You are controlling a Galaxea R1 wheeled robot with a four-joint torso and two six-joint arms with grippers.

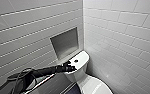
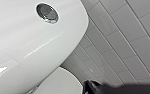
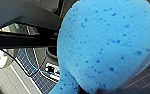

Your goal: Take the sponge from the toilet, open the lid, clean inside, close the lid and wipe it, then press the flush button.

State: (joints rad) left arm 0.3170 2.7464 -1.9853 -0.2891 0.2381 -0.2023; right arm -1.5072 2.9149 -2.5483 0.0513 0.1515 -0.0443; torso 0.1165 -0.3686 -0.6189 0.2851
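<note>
Blue, soft and pitted with darker pores, the sponge (image 3: 103, 45) bulges out of the right gripper (image 3: 104, 91); its jaws appear clenched on one edge, pinching it narrow there, probably to keep it ready for wiping; the left gripper (image 1: 70, 67) hovers over the tank of the toilet (image 1: 82, 72), the flush button (image 2: 47, 12) just ahead of its jaws, seemingly lined up for pressing; whether those jaws are released or clenched cannot be told; the lid (image 1: 96, 86) lies closed below.

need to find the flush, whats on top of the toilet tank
A round flush button is set in the white tank top, with the left gripper over one edge. The patch under the gripper is covered.
</note>
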